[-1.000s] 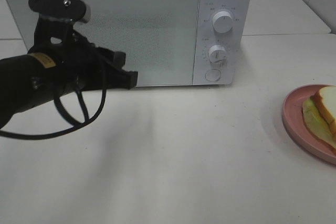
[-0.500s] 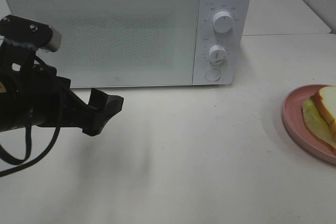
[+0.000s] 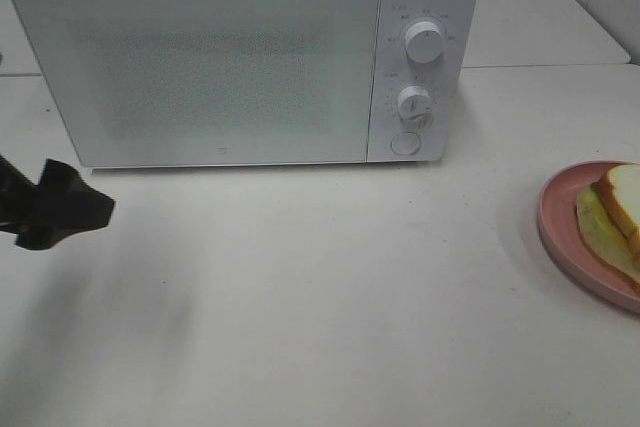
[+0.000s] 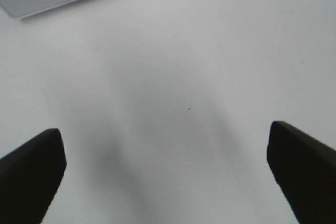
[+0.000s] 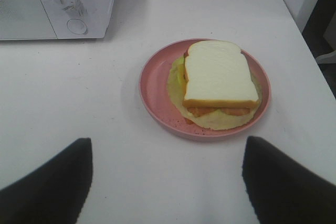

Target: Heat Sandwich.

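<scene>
The white tabletop [image 3: 330, 297] carries a microwave [image 3: 240, 57] at the rear, door shut, so its interior and any contents cannot be seen. Well apart from it, at the right edge of the high view, sits a pink plate [image 5: 157, 95] holding the sandwich [image 5: 218, 77], white bread on top, lettuce and filling showing beneath. The sandwich lies directly ahead of the right pincer [image 5: 167, 182], whose fingers are spread wide and empty; it is roughly square, with no clear long axis. The right arm is judged much the nearer. The left pincer [image 4: 165, 166] hangs over bare tabletop near the microwave's left corner, fingers apart, gripping nothing.
</scene>
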Robot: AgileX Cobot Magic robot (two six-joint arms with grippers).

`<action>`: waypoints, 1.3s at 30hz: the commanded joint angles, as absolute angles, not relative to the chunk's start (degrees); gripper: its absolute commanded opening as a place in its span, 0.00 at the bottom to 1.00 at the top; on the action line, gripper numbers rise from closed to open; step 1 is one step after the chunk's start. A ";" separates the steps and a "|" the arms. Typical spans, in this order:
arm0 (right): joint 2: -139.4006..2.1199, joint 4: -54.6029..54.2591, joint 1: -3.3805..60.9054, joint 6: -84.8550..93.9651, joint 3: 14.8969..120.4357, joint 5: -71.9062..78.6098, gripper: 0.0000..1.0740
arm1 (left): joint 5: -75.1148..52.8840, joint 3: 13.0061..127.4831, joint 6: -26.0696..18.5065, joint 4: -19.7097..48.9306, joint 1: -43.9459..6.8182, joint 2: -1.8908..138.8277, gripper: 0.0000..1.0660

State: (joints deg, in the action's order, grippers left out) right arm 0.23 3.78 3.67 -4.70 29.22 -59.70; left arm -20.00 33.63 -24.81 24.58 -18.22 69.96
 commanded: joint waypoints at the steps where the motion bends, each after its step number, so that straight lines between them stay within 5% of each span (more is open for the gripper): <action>1: 1.72 3.61 3.38 -4.30 29.05 -59.42 0.71 | -31.97 37.30 -20.97 21.94 -11.34 66.58 0.95; 9: 1.72 3.61 3.38 -4.30 29.05 -59.42 0.71 | -45.89 42.34 -13.35 15.41 -5.90 61.76 0.95; 14: 1.72 3.61 3.38 -4.30 29.05 -59.42 0.71 | -57.81 43.43 -1.78 4.87 -4.64 55.98 0.95; 17: 1.72 3.61 3.38 -4.30 29.05 -59.42 0.71 | -60.56 43.43 0.74 2.35 -4.64 54.14 0.95; 39: 1.72 3.61 3.38 -4.30 29.05 -59.42 0.71 | -58.38 29.34 -0.34 0.00 -4.64 16.16 0.95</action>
